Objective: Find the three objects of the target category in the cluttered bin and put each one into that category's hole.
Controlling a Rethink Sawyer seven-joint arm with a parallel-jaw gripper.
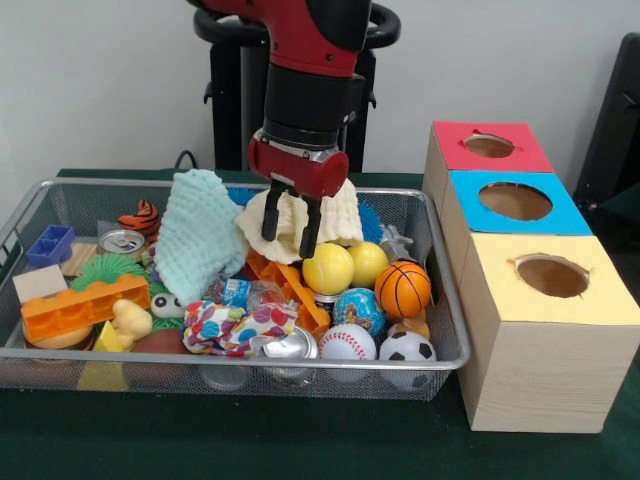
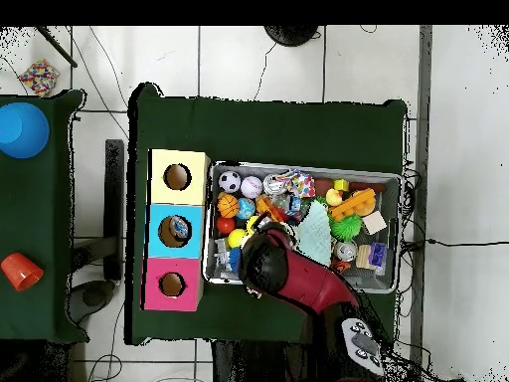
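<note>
My gripper [image 1: 290,238] hangs over the back middle of the wire bin [image 1: 445,300], its two black fingers [image 1: 270,222] spread open at a fold of a cream cloth [image 1: 340,215]. The cloth droops around the fingers, above two yellow balls [image 1: 328,268]. A mint-green cloth [image 1: 200,235] lies draped just to the left, and a multicoloured patterned cloth [image 1: 232,325] sits near the front. In the overhead view the red arm [image 2: 298,284] covers the gripper, and the mint cloth [image 2: 316,231] shows beside it.
Three boxes with holes stand beside the bin: red [image 1: 490,146], blue [image 1: 515,201], yellow [image 1: 552,275]. In the overhead view something lies in the blue box's hole [image 2: 179,229]. A basketball [image 1: 403,288], globe ball, baseball, soccer ball, cans and an orange brick [image 1: 85,305] crowd the bin.
</note>
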